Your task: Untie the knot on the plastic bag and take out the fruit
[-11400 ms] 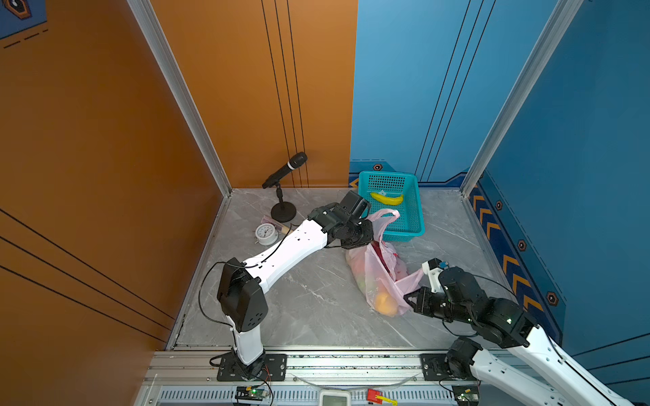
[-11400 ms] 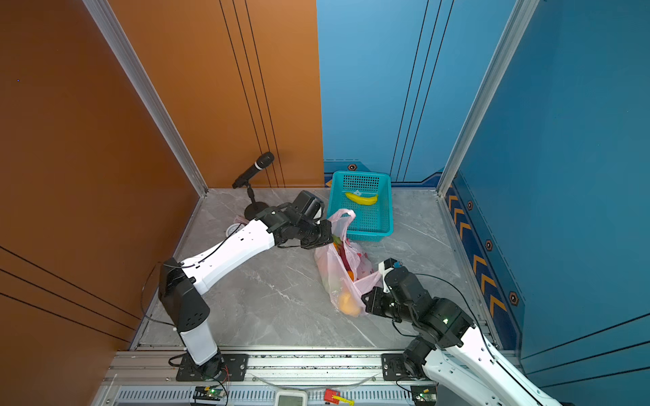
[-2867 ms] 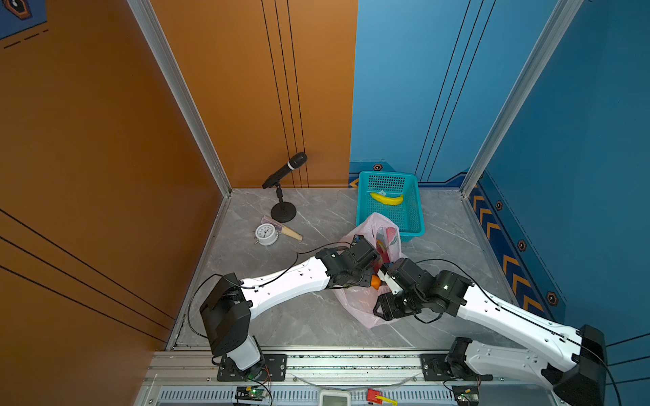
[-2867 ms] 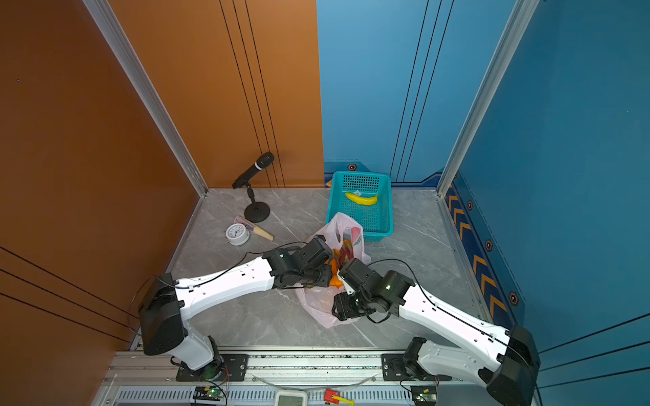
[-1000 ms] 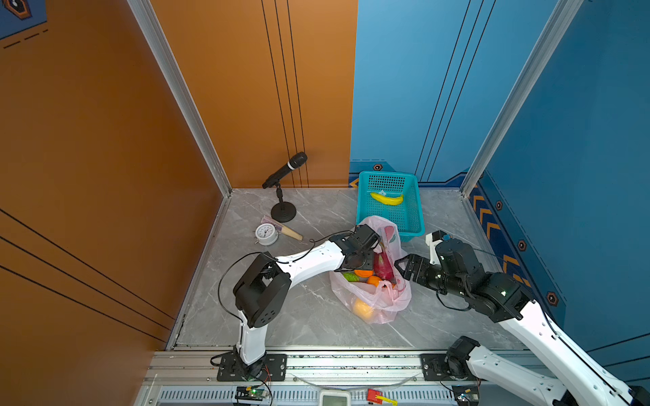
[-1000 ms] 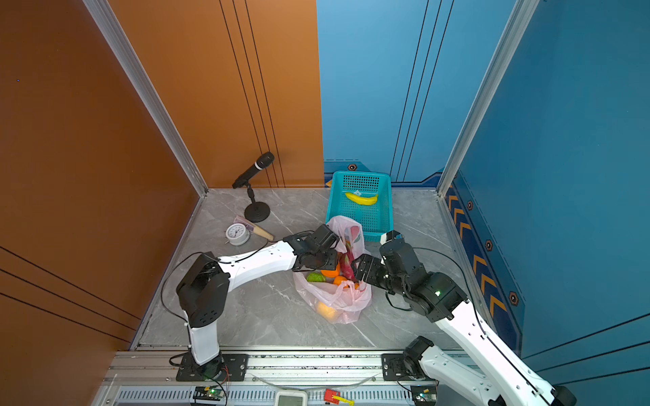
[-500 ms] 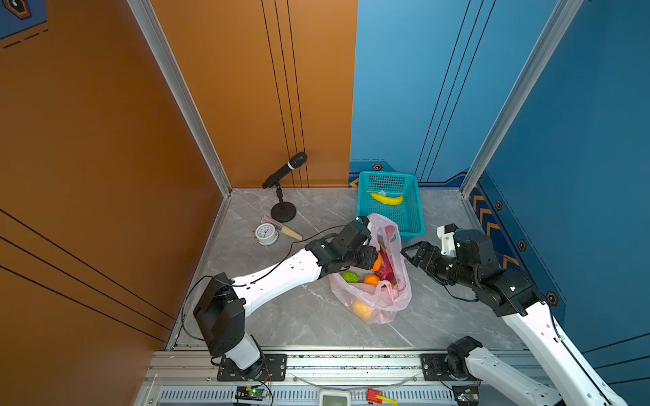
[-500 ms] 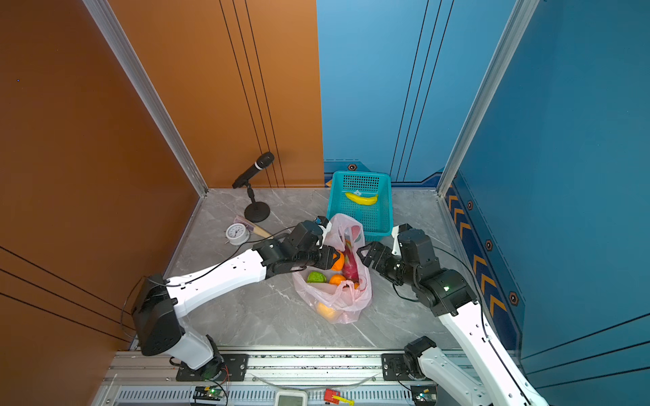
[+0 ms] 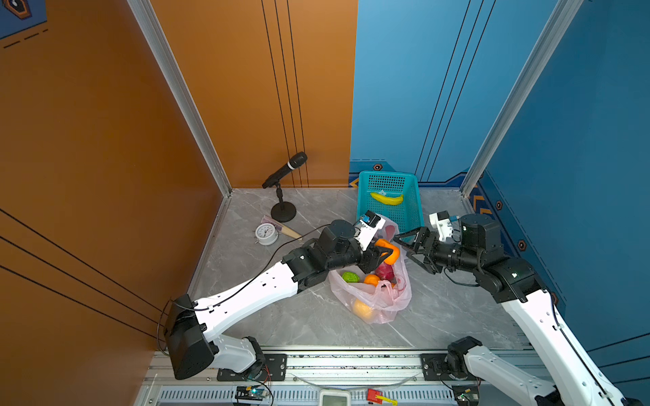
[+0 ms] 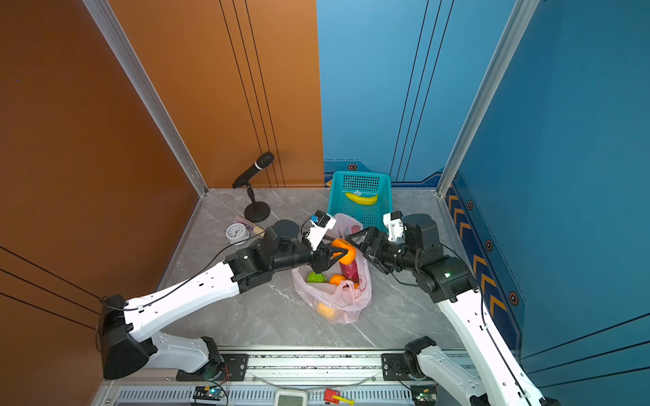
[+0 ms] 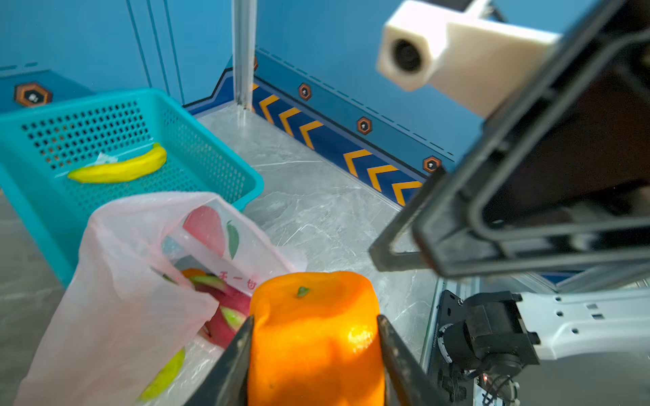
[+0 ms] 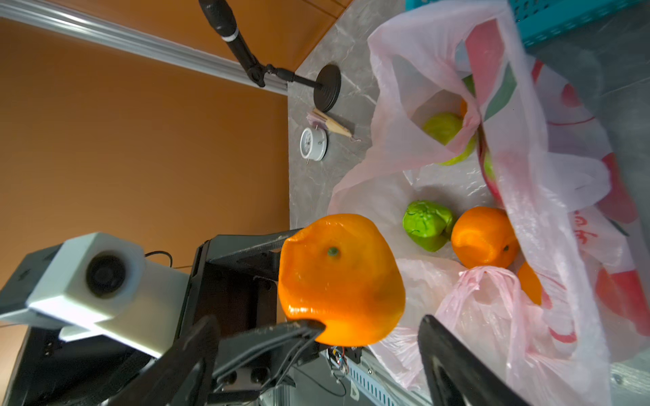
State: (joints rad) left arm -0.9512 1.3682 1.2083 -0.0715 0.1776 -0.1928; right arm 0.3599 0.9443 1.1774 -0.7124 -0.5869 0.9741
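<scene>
The left pincer [image 9: 381, 253] was clamped on an orange tangerine [image 12: 339, 277], hard enough that the soft skin bulged and dented between the two fingers. The right pincer [image 9: 404, 246] stood spread wide just beside it, tips pointed at the same fruit and holding nothing. Under both pincers the pink plastic bag [image 9: 380, 302] lay on the table [image 9: 281, 316] with its mouth gaping. I could see no tied knot, only loose handle loops. A green fruit [image 9: 350, 277], another tangerine [image 9: 371, 279], a dragon fruit [image 9: 385, 271] and a yellow one [image 9: 362, 309] were inside it.

To my eye the squeeze was the worry: a squashed, rounded toy could pop sideways out of the fingers and drop back into the bag or roll off across the table. With the two pincers so near each other, a careless closing move could knock fingers together or nudge the tangerine loose. The thin film below the pincers could also snag on a fingertip.

Beyond the pincers a teal basket [image 9: 362, 197] held a banana [image 9: 387, 198]. The bag bore fruit prints and red characters [image 12: 584, 228], too creased for me to read. I saw no brand.
</scene>
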